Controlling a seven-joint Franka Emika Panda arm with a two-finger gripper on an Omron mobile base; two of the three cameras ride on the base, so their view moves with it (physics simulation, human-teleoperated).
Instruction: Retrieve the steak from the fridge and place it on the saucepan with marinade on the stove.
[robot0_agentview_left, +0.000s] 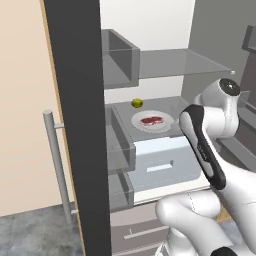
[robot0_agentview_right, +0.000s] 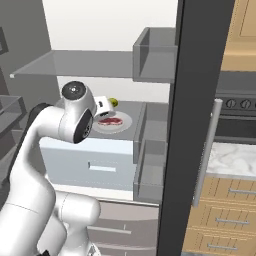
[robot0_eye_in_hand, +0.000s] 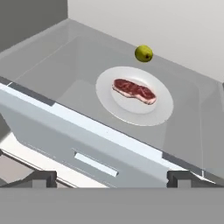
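Observation:
The fridge (robot0_agentview_left: 150, 30) stands open, white inside. On its middle glass shelf (robot0_eye_in_hand: 61, 70) the steak (robot0_eye_in_hand: 134, 90), dark red with white fat, lies flat on a round white plate (robot0_eye_in_hand: 131, 116). The steak (robot0_agentview_left: 151, 120) also shows from the left, and the steak (robot0_agentview_right: 111, 120) shows from the right, just past my wrist. My gripper (robot0_eye_in_hand: 111, 177) hovers in front of the shelf's edge, short of the plate. It is open wide, with nothing between its fingertips (robot0_eye_in_hand: 43, 177). The saucepan and the top of the stove are out of view.
A yellow-green fruit (robot0_eye_in_hand: 144, 53) sits behind the plate near the back wall. A pale drawer (robot0_eye_in_hand: 87, 151) lies under the shelf. The fridge doors (robot0_agentview_left: 75, 125) (robot0_agentview_right: 195, 125) flank the opening, with door bins (robot0_agentview_left: 120, 55). A dark panel with knobs (robot0_agentview_right: 235, 103) is at the right.

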